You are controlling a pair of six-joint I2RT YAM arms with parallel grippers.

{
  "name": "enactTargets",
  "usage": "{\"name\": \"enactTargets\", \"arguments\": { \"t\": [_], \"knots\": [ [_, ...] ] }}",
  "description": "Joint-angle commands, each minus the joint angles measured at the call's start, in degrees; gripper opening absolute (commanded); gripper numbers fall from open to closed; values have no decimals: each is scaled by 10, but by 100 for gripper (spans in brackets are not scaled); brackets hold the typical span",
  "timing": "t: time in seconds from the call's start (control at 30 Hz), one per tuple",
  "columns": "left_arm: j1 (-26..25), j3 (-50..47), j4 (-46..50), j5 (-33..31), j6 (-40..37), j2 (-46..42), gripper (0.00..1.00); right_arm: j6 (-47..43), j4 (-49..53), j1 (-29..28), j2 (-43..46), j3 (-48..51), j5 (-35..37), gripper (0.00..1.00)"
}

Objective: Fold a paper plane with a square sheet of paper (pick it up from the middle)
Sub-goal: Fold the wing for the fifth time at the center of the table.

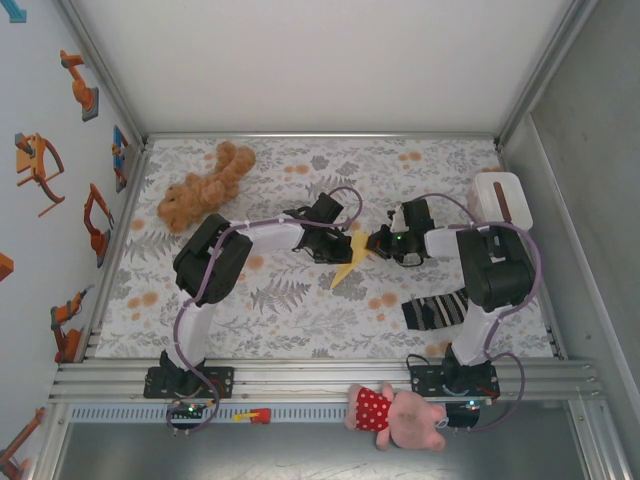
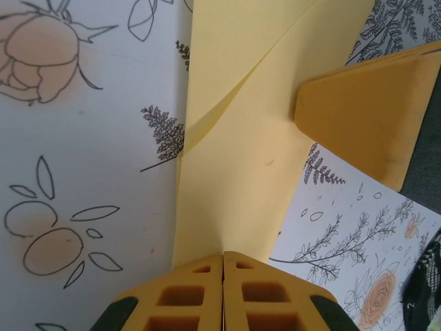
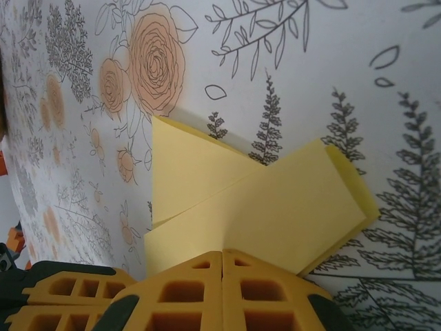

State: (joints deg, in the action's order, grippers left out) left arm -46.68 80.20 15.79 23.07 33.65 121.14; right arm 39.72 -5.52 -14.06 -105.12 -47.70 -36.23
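Observation:
The square sheet of paper is pale yellow and folded into a narrow pointed shape with layered flaps. It lies on the floral tablecloth at the table's middle, its sharp tip pointing down-left. My left gripper comes in from the left and my right gripper from the right, meeting at the paper's upper end. In the left wrist view the left gripper is shut on the paper, with a right finger beside it. In the right wrist view the right gripper is shut on the paper.
A brown teddy lies at the back left. A white box with a brown slot stands at the back right. A striped sock lies near the right arm's base. A pink soft toy sits on the near rail.

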Motion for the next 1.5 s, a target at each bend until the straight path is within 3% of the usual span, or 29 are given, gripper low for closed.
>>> {"name": "enactTargets", "arguments": {
  "t": [0.0,0.87,1.27,1.47],
  "knots": [
    [5,1,1,23,-11,-37,10,-32,62,-1,-31,1,55,0],
    [4,57,-50,86,19,60,4,-31,75,0,-53,-14,49,0],
    [3,73,-33,75,19,78,5,-28,75,1,-61,-13,53,0],
    [0,35,-16,67,7,56,4,-22,75,4,-67,-13,56,0]
  ]
}}
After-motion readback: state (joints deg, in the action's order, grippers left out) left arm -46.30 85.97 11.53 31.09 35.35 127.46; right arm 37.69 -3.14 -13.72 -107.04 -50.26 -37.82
